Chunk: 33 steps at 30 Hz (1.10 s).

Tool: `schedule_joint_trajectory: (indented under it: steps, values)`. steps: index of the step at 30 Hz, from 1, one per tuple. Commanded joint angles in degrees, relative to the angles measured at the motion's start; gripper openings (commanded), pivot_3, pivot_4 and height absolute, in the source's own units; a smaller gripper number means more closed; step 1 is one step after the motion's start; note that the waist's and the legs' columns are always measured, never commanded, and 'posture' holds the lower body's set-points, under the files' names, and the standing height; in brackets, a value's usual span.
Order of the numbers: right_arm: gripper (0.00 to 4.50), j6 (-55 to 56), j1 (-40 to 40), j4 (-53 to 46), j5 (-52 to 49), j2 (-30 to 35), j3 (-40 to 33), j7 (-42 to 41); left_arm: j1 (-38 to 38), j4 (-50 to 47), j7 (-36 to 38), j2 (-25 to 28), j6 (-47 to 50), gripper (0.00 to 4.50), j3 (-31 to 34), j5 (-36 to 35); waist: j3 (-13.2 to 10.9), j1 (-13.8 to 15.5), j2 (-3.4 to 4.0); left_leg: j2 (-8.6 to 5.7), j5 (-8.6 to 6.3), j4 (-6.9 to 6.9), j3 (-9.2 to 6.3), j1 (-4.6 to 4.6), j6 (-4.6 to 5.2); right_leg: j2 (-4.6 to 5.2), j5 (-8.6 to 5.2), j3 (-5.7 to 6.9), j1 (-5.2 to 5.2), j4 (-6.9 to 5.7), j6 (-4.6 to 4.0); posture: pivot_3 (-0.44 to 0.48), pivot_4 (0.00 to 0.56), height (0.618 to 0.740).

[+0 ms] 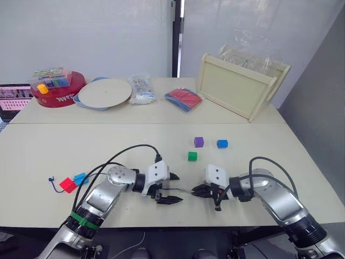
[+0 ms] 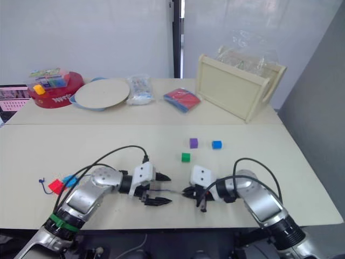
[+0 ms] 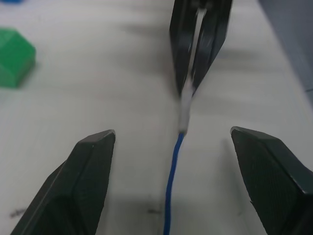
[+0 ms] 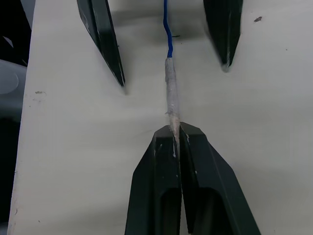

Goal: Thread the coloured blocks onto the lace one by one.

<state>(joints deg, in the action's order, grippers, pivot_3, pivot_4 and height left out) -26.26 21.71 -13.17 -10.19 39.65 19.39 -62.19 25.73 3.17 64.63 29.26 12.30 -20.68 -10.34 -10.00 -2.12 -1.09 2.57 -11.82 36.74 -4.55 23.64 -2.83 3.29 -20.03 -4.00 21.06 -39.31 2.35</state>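
Handover at the lower centre of the frame: right gripper (image 1: 195,190) has its jaws pinched on the lace (image 4: 168,39) tip, left gripper (image 1: 171,188) gapes empty around it, so next it probably closes on the lace.

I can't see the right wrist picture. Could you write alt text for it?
The right gripper, two black fingers shut together, pinches the pale stiff tip of the blue lace just above a cream table. Facing it, the left gripper stands open, the lace running between its fingers.
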Motion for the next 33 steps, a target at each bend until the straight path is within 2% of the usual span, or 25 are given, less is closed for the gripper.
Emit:
schedule_joint_trajectory:
  steps: [1, 9, 21, 29, 31, 33]
  values:
    - [0.0, -0.8, -0.1, -2.5, -0.6, 0.6, -1.6, 0.3, -0.4, 2.4, 2.2, -1.0, -2.3, 2.81, -0.3, -0.3, 0.0, 0.1, 0.0, -0.01, 0.0, 0.0, 0.0, 0.0, 0.0, 0.02, 0.0, 0.0, 0.0, 0.01, 0.0, 0.0, 0.15, 0.74]
    - [0.0, -1.7, -0.2, -3.0, -0.7, 0.5, -1.5, 0.9, -0.2, 0.6, 3.0, -3.4, 0.4, 0.14, 1.0, -2.5, 0.0, 0.1, 0.0, -0.02, 0.0, 0.01, 0.0, 0.01, 0.0, 0.02, 0.0, 0.0, -0.01, 0.01, 0.01, 0.0, 0.15, 0.74]
    - [0.0, -4.3, -1.1, -4.8, -2.6, 0.7, -2.7, 1.2, -0.2, -0.1, 3.6, -3.8, 1.4, 0.06, 1.7, -2.9, 0.0, 0.0, 0.0, -0.02, 0.0, 0.01, -0.01, 0.01, 0.0, 0.02, 0.0, 0.0, -0.01, 0.0, 0.01, 0.0, 0.15, 0.74]
    - [2.66, -13.8, -4.8, -10.0, -9.1, -1.3, -14.3, 9.9, -1.2, -1.4, 4.1, -2.8, 1.9, 0.0, 2.4, -3.0, 0.0, 0.2, 0.0, -0.02, 0.0, 0.02, -0.02, 0.03, 0.0, 0.02, 0.0, 0.0, -0.01, 0.0, 0.01, 0.0, 0.15, 0.74]
    - [3.35, -15.0, -7.3, -9.6, -9.1, -3.6, -18.3, 15.0, -1.5, -1.6, 3.9, -2.5, 2.0, 0.0, 2.6, -3.1, 0.0, 0.2, -0.01, -0.03, 0.0, 0.02, -0.01, 0.03, 0.0, 0.02, 0.0, 0.0, -0.01, 0.0, 0.01, 0.0, 0.15, 0.74]
    - [4.04, -14.5, -10.3, -8.8, -7.3, -8.7, -23.3, 24.4, -1.9, -2.1, 3.7, -2.2, 2.4, 0.0, 2.8, -3.3, 0.0, 0.3, -0.02, -0.02, 0.0, 0.01, -0.02, 0.03, 0.0, 0.01, 0.0, 0.01, -0.02, 0.0, 0.0, 0.0, 0.15, 0.74]
